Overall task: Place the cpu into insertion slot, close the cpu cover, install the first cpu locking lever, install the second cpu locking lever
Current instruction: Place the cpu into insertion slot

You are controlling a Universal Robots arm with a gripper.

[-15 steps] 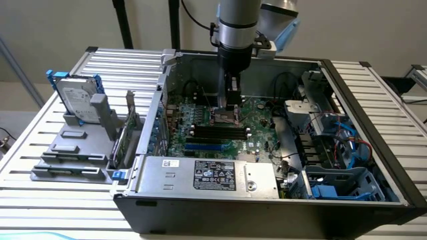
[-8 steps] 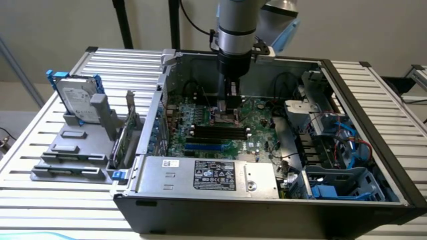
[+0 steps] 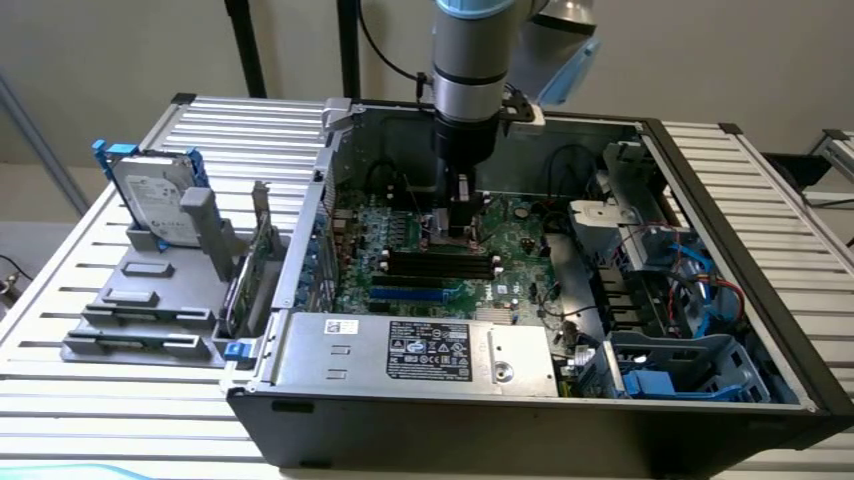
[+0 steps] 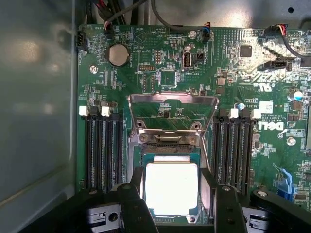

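Two dark fingers (image 4: 133, 204) of the gripper (image 4: 172, 200) sat one on each side of the cpu (image 4: 171, 182), closed in on its edges, so the tool looked like it had hold of the chip. The gap between the fingers was only as wide as the chip itself.

The cpu was a bright, pale square with its flat top facing up. It lay straight under the tool, right over the insertion slot (image 4: 170, 151). A dark strip of the slot and its metal rim peeked out past the chip's far edge. I could not tell if the chip was sitting all the way down in the slot or was just above it.

The two held sides of the chip faced the long black memory slots (image 4: 102, 150) that ran along both sides of the slot.

The cpu cover (image 4: 172, 100) was tipped open. This thin metal frame stood past the slot on the side toward the round battery (image 4: 117, 54), and the green motherboard (image 4: 160, 63) showed through its square hole. So the cover was away from the chip and not in the way of it.

In the exterior view the gripper (image 3: 458, 225) pointed straight down into the open computer case (image 3: 534, 415), low over the middle of the board
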